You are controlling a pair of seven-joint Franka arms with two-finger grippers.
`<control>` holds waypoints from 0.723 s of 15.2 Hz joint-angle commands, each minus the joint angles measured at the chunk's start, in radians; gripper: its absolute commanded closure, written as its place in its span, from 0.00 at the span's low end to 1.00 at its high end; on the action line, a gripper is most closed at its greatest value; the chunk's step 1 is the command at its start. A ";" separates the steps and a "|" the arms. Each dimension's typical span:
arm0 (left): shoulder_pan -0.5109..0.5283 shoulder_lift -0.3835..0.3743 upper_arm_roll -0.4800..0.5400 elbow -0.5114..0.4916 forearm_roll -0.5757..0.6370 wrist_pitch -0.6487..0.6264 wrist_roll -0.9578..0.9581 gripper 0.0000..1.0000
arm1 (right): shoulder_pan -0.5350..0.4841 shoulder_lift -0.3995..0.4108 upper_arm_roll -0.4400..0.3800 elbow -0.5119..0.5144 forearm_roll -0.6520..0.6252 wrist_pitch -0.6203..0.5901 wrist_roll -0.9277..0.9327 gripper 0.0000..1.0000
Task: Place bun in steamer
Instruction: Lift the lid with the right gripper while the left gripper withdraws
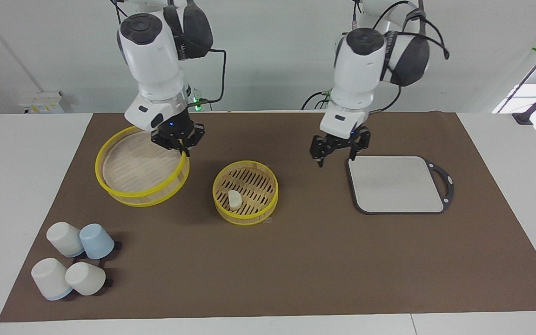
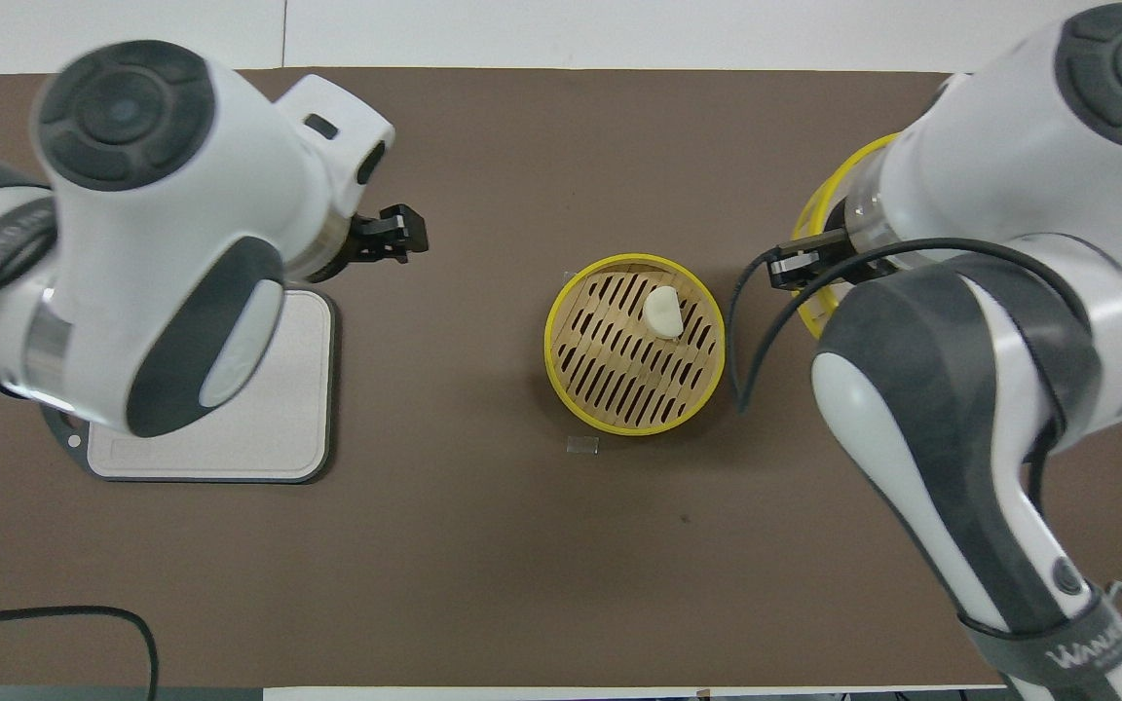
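Inside steamer [image 1: 245, 191]: bun [image 1: 234, 199]. Right claw [image 1: 178, 141] clamped on lid [image 1: 141, 168] rim; left claw [image 1: 338, 150] spread above table [image 1: 296, 260].

I see the small cream-white bun [image 1: 235, 199] lying in the round yellow-rimmed bamboo steamer [image 1: 245, 191]. My right gripper [image 1: 178, 139] holds the yellow-rimmed lid [image 1: 141, 166] tilted by its rim. My left gripper [image 1: 339, 148] hovers, jaws apart, beside the grey rectangular board [image 1: 396, 184].

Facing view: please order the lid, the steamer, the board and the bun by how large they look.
1. Board and lid: too alike to rank; the right claw holds the lid tilted.
2. Steamer.
3. Bun, inside the steamer.
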 commanded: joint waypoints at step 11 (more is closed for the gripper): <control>0.352 -0.192 -0.006 -0.131 -0.060 -0.134 0.540 0.00 | 0.321 0.308 -0.014 0.147 -0.104 0.210 0.437 0.95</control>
